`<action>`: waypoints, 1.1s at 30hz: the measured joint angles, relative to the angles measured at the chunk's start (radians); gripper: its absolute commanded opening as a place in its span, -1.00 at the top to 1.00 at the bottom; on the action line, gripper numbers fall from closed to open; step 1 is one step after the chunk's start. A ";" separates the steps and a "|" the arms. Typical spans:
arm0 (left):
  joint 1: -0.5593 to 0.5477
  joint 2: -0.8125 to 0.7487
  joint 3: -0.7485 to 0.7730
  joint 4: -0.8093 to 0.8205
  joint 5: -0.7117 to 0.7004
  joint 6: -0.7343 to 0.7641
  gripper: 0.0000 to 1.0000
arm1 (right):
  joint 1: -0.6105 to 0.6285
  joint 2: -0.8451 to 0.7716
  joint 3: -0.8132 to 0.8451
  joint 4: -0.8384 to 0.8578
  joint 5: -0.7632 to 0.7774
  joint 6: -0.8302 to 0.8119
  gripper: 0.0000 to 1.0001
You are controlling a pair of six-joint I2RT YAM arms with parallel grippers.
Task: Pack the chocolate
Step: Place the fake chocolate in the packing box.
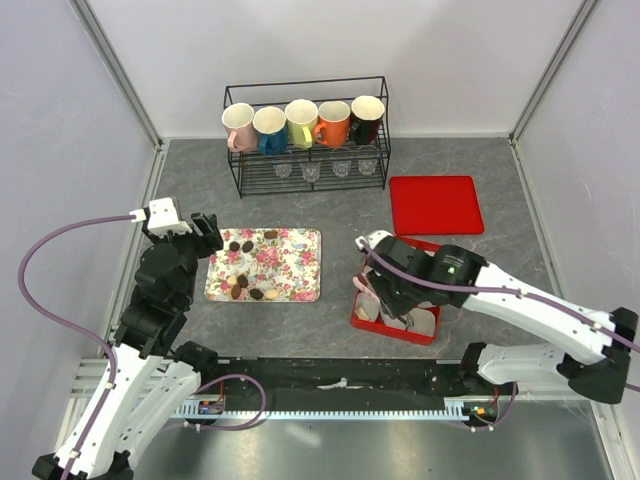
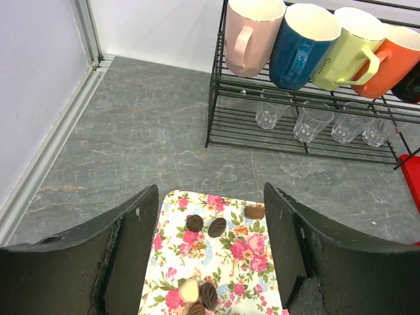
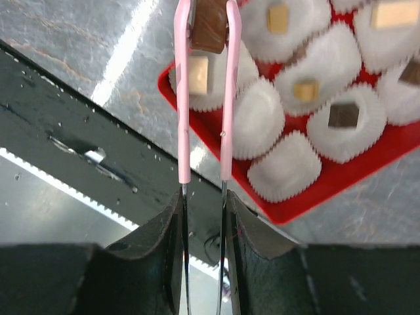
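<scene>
The right gripper (image 3: 203, 205) is narrowly closed on pink tongs (image 3: 183, 98), and the tong tips pinch one brown chocolate (image 3: 209, 29). The part of it in view runs lengthwise along the tongs and points away from the wrist; its far end is cut off by the frame. It hangs over a corner of the red box (image 3: 292, 211), which sits right of the floral tray (image 1: 300, 260).

In the box's white cups (image 3: 285, 167), four tan squares and two dark squares show, and two cups nearest the corner are empty.

About eight pieces lie on the tray's left half. One far oval lies crosswise.

The left gripper (image 2: 210, 256) stands wide at the tray's far left corner, holding nothing.

Behind the tray a rack (image 1: 310, 180) holds five mugs (image 1: 302, 122) and four glasses (image 1: 311, 172). One red lid (image 1: 435, 205) lies far right of the tray.
</scene>
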 measured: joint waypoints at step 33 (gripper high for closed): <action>0.000 0.001 0.000 0.000 0.002 0.000 -0.44 | -0.060 -0.149 -0.280 -0.094 -0.037 0.171 0.71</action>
